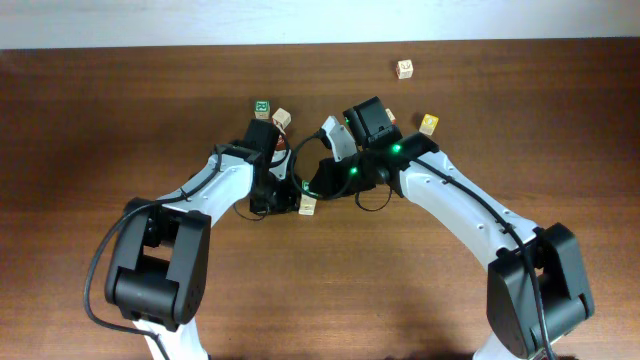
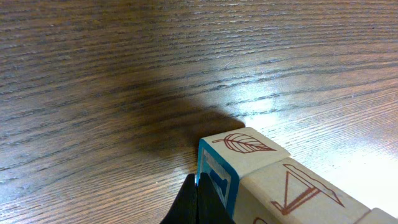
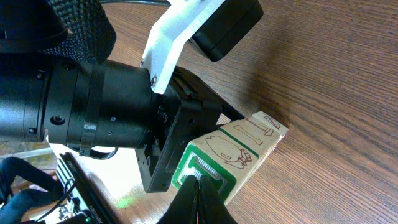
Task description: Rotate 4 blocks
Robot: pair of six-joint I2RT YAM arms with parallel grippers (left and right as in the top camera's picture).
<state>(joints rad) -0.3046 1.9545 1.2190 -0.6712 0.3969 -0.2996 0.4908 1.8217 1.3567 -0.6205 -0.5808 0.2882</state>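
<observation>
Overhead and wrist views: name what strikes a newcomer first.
The left arm and right arm meet mid-table at a stack of pale blocks. Up close, the shut left claw noses a blue-faced block, the shut right claw a green-faced block. A lone cube sits apart near the far edge.

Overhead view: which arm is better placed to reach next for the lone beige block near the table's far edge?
Probably right. The block sits on the right arm's side, just beyond its wrist; the left arm would have to cross over.
</observation>
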